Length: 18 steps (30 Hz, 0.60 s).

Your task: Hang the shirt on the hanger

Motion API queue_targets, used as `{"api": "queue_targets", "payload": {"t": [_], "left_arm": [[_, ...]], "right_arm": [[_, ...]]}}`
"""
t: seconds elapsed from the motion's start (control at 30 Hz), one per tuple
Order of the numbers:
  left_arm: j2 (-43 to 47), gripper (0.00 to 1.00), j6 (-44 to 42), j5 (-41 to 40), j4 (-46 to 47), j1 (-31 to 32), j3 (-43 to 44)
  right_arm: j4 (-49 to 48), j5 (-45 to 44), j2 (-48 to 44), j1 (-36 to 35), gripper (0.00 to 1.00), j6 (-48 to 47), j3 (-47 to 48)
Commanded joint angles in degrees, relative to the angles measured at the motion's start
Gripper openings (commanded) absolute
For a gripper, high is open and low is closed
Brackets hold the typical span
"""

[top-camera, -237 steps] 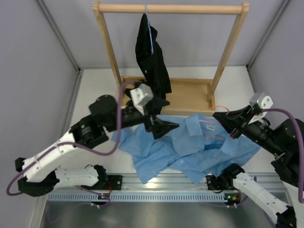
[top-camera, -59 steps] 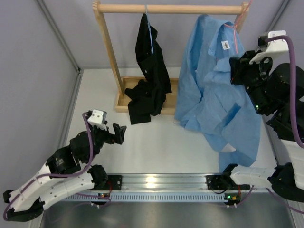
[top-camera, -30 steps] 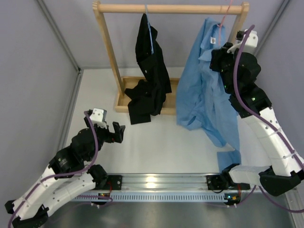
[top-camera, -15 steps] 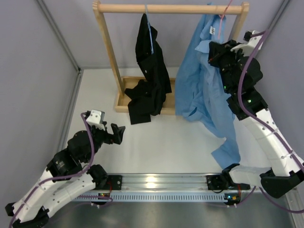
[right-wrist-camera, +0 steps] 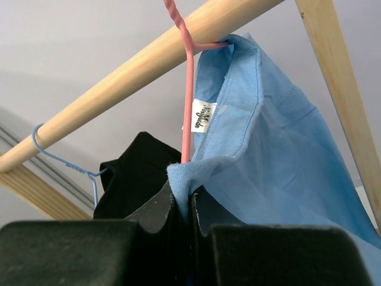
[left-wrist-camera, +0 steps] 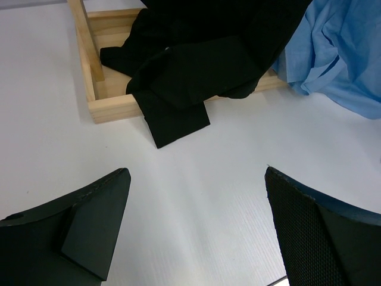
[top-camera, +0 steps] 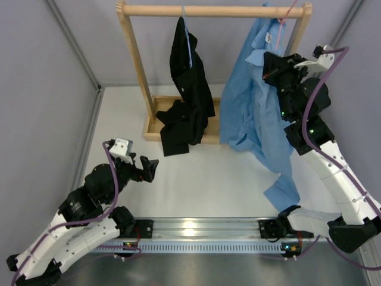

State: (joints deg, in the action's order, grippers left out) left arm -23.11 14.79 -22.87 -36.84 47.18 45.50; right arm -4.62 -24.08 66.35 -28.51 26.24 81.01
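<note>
The light blue shirt (top-camera: 259, 113) hangs at the right end of the wooden rail, its tail reaching down to the table. The pink hanger (top-camera: 287, 13) has its hook over the rail; in the right wrist view its stem (right-wrist-camera: 188, 107) runs down inside the shirt's collar (right-wrist-camera: 250, 119). My right gripper (top-camera: 269, 67) is high beside the collar, shut on a fold of shirt fabric (right-wrist-camera: 186, 179) just below the label. Low at the left, my left gripper (top-camera: 149, 168) hovers over the table, open and holding nothing (left-wrist-camera: 196, 179).
The wooden rack (top-camera: 214, 10) stands at the back on a wooden base frame (left-wrist-camera: 89, 59). A black garment (top-camera: 189, 77) hangs from a blue hanger (right-wrist-camera: 65, 155) and drapes over that base. Grey walls close both sides; a metal rail (top-camera: 196, 229) runs along the near edge.
My right wrist has moved a long way, up to the rail, and the shirt, which lay on the table, now hangs from the rail. The left arm has moved left and down.
</note>
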Motion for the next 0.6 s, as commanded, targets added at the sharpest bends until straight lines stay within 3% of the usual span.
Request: {"api": "queue_targets", "payload": {"t": [0.0, 0.33, 0.57], "left_arm": [[0.17, 0.98, -1.07, 1.25, 3.18, -0.33, -0.32], [0.26, 0.98, -1.08, 1.69, 3.18, -0.33, -0.41], [0.17, 0.98, -1.08, 2.13, 3.18, -0.33, -0.58]], "right_arm": [[-10.42, -0.01, -3.86, 1.97, 0.0, 3.81, 3.36], [-3.55, 11.94, -0.08, 4.96, 0.0, 0.93, 1.53], [-3.64, 12.65, 2.73, 5.4, 0.0, -0.58, -0.33]]}}
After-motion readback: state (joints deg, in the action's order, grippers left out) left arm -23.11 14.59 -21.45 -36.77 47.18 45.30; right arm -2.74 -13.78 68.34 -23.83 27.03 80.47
